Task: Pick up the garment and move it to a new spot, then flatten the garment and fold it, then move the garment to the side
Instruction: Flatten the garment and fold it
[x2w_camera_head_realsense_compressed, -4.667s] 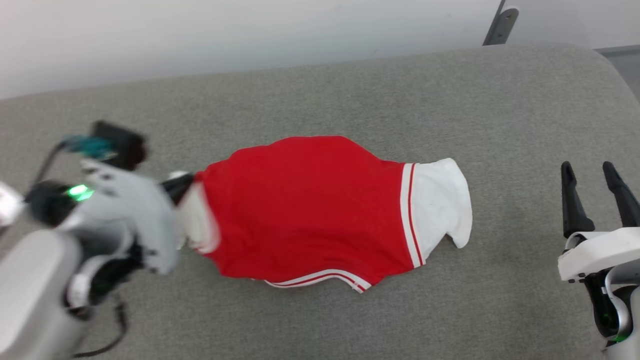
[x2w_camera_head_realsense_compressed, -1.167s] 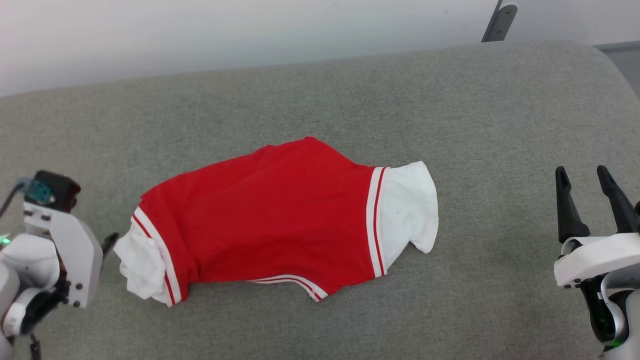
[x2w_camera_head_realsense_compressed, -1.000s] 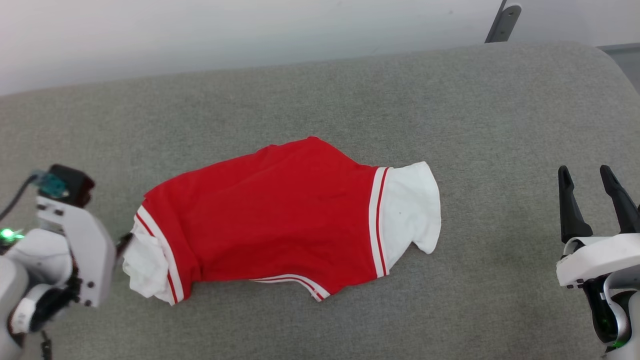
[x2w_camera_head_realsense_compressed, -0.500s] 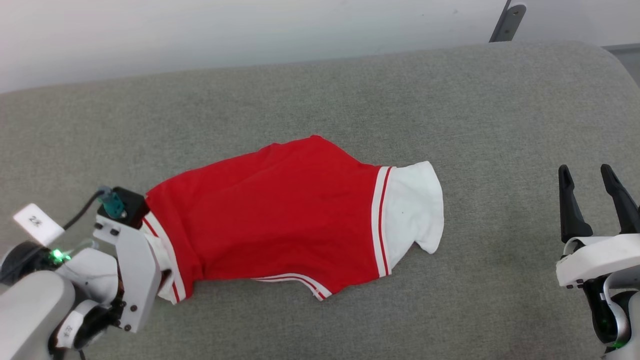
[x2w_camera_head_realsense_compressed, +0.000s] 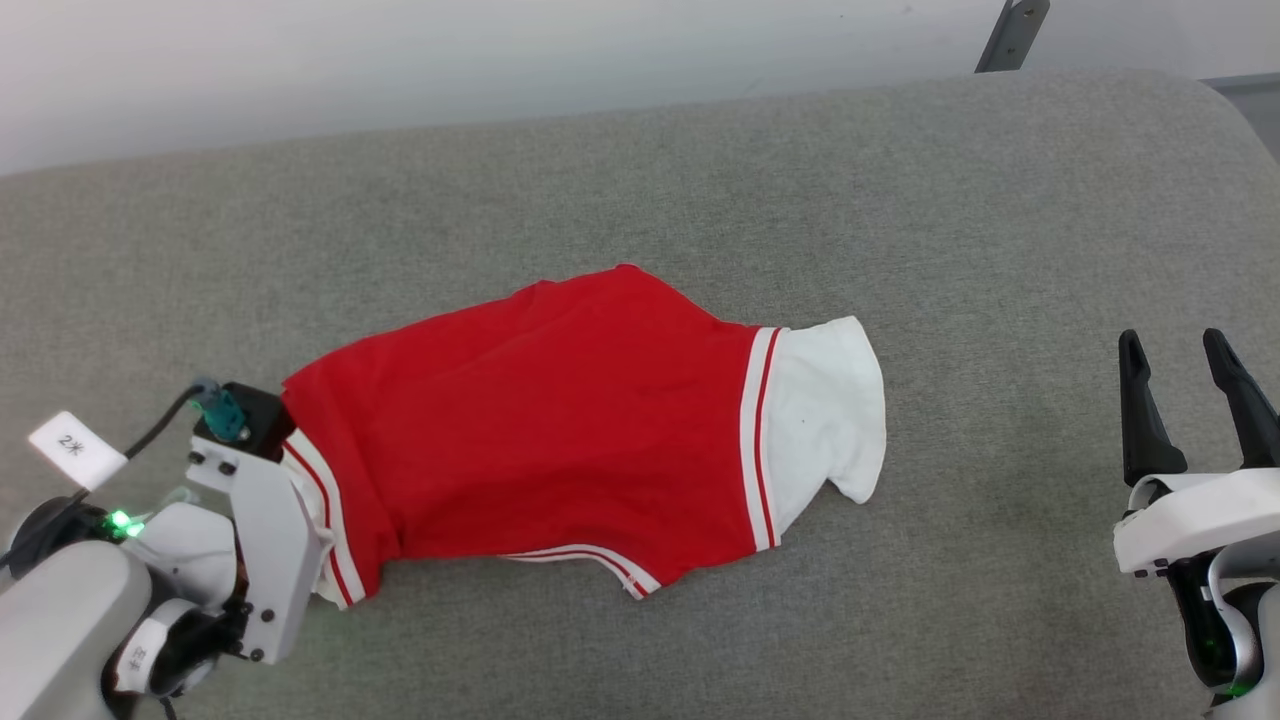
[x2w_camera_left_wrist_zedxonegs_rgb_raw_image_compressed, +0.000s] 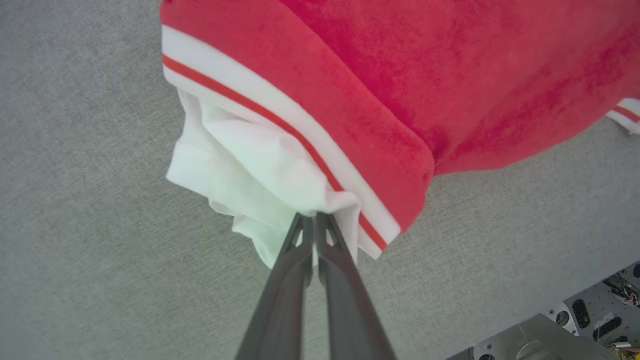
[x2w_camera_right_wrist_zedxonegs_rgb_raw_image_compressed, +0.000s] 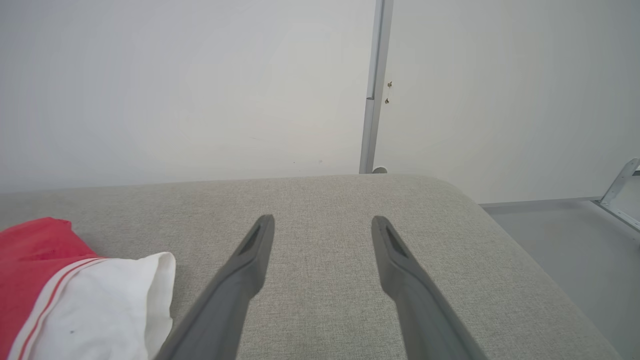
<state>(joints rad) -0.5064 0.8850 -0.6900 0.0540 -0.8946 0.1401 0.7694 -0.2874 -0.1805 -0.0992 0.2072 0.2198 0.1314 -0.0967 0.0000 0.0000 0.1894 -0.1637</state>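
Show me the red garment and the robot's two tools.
garment (x2w_camera_head_realsense_compressed: 540, 430): head view, middle of its red body.
left tool (x2w_camera_left_wrist_zedxonegs_rgb_raw_image_compressed: 314, 218): left wrist view, between its fingertips, shut on the garment's white edge.
right tool (x2w_camera_head_realsense_compressed: 1172, 338): head view, gap between its open fingertips.

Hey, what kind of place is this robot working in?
Probably an indoor test room: a bare white wall, a metal post against it, and a plain grey cloth-covered table top with the red garment laid on it.

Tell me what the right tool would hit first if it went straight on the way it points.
Probably the white wall: the open right tool points across the bare grey table top toward it. The shirt lies off to its left, out of line. Depth is unclear.
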